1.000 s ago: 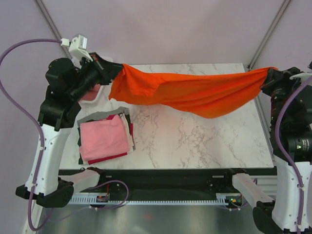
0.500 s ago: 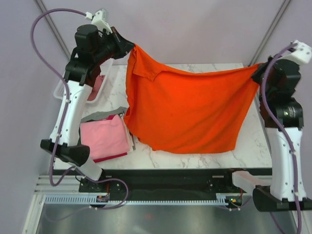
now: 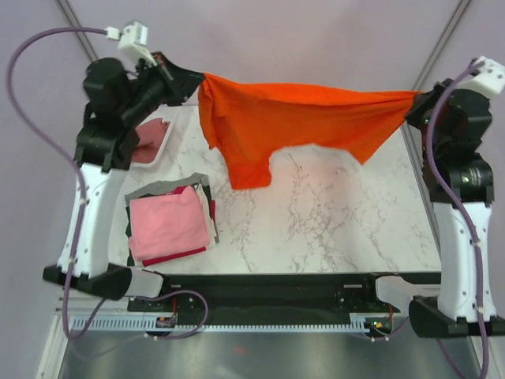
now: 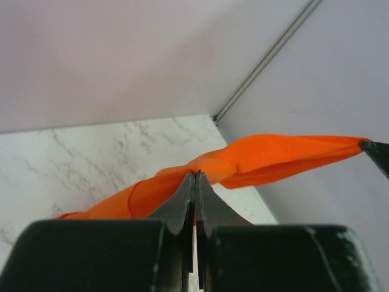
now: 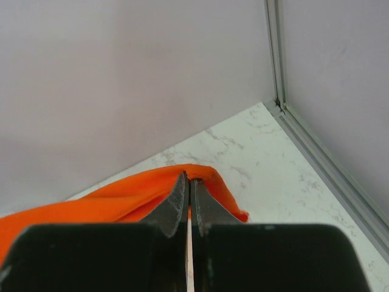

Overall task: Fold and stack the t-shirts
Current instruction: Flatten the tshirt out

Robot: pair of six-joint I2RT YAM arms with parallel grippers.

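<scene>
The bright orange t-shirt (image 3: 292,118) hangs stretched in the air above the far half of the table. My left gripper (image 3: 199,81) is shut on its left end, seen in the left wrist view (image 4: 195,176) with orange cloth (image 4: 267,155) pinched between the jaws. My right gripper (image 3: 416,99) is shut on its right end, with cloth (image 5: 121,194) at the jaw tips (image 5: 188,179). A folded stack with a light pink t-shirt (image 3: 167,221) on top lies at the table's left front, over grey, dark and red layers.
A white mesh basket (image 3: 162,146) at the far left holds a dusty rose shirt (image 3: 148,140). The marble table (image 3: 339,229) shows in front of the hanging shirt. Purple walls and metal posts stand behind the table.
The orange shirt was swung up and spread wide half a second ago; now it is pulled taut and higher, with its lower part drawn up. The left arm has moved back left.
</scene>
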